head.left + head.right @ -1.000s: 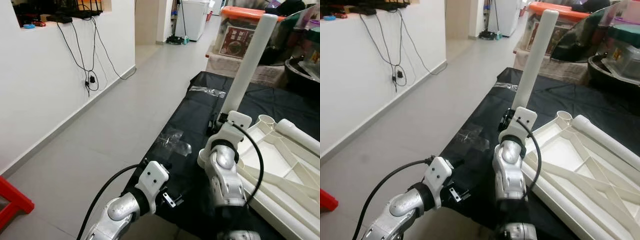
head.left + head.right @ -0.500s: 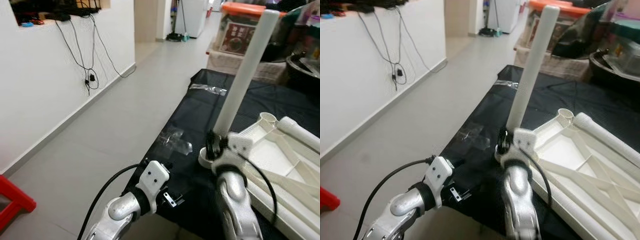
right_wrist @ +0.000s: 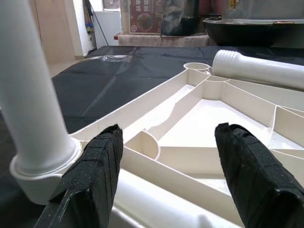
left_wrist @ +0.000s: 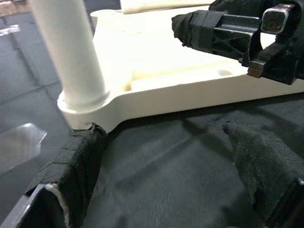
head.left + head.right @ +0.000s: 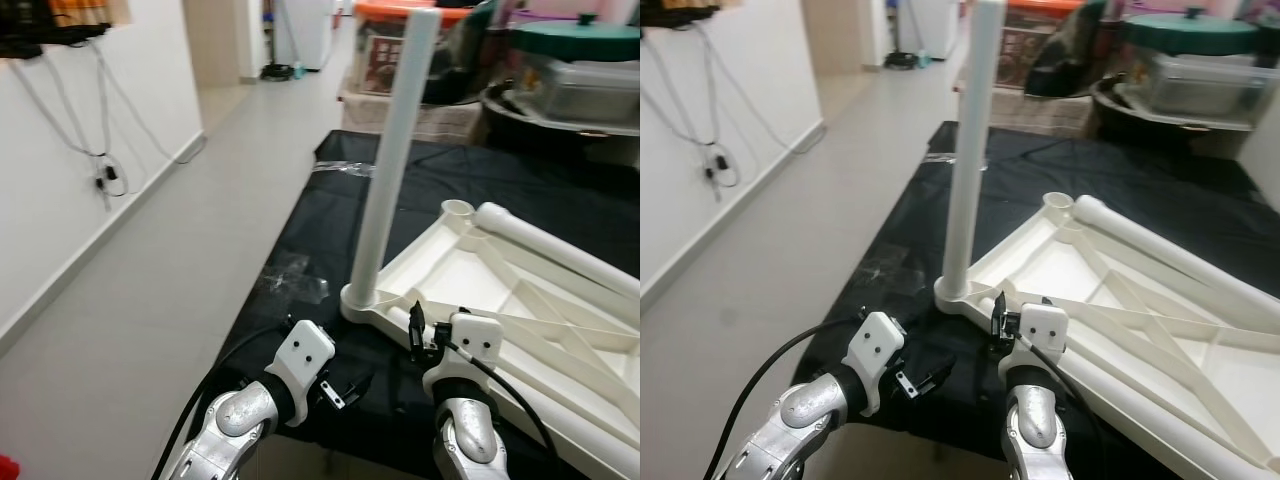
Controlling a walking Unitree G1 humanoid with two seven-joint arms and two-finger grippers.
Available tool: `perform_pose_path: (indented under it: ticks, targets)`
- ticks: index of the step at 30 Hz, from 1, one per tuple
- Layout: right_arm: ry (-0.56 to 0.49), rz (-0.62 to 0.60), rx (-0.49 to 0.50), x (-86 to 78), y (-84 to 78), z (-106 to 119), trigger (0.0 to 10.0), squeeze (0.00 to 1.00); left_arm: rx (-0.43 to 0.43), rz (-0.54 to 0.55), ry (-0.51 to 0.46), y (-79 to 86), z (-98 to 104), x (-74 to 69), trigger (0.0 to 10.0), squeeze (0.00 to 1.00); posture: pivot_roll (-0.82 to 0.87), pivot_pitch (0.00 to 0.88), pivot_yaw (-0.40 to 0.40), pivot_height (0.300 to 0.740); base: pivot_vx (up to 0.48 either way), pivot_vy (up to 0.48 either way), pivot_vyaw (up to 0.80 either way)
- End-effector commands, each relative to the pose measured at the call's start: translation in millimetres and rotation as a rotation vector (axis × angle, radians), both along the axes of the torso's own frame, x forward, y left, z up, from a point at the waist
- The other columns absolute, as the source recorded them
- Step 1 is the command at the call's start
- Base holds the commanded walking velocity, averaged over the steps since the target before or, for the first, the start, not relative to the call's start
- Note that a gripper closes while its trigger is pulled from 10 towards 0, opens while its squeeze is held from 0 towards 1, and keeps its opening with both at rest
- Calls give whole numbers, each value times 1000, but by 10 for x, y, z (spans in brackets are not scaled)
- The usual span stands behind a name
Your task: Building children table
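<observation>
1. Tabletop (image 5: 470,290), white and upside down, lies on a black cloth (image 5: 330,230) with one leg (image 5: 390,160) standing upright in its corner socket.
2. Right gripper (image 3: 164,178) hovers spread over the ribbed underside.
3. Left gripper (image 4: 161,175) is spread, just beside the socket.

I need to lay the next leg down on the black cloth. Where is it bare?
Bare black cloth lies beyond the upside-down tabletop, between its far corner and the storage boxes. A narrower strip runs left of the standing leg, though clear wrapping sits there. Near the leg's socket it is crowded: both end effectors, left and right, are open there.
</observation>
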State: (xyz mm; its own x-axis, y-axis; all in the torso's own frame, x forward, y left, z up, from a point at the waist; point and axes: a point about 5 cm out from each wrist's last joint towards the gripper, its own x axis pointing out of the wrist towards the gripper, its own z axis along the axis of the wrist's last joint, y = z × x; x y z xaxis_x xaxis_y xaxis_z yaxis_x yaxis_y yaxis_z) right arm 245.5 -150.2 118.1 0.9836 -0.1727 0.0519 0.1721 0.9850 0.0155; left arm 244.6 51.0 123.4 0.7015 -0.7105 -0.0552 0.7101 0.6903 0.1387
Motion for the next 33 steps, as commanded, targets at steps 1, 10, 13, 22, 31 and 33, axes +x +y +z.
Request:
perform_pose_path:
  ticks: [1,10,13,22,31,33]
  targets:
    - [-22,10,4,-18,48,43,10000,0,26,9,0,27,-44,12,10000,0,113,0,-25,740,0,-480,-763]
    - [-35,18,-5,-21,72,54,10000,0,38,29,15,42,-82,21,10000,0,115,0,-16,740,0,-480,0]
    - [-38,17,0,-21,68,54,10000,0,36,33,31,36,-98,25,10000,0,113,0,-19,740,0,-477,0]
    - [-67,16,7,-6,61,108,10000,0,21,30,31,10,-85,31,10000,0,114,0,-24,740,-138,-415,0]
    - [-108,36,12,20,97,195,10000,0,15,32,28,14,-82,37,10000,0,112,0,-24,740,-342,-335,0]
    - [-108,36,10,24,94,193,10000,0,11,32,29,14,-81,38,10000,0,114,0,-28,740,-437,0,0]
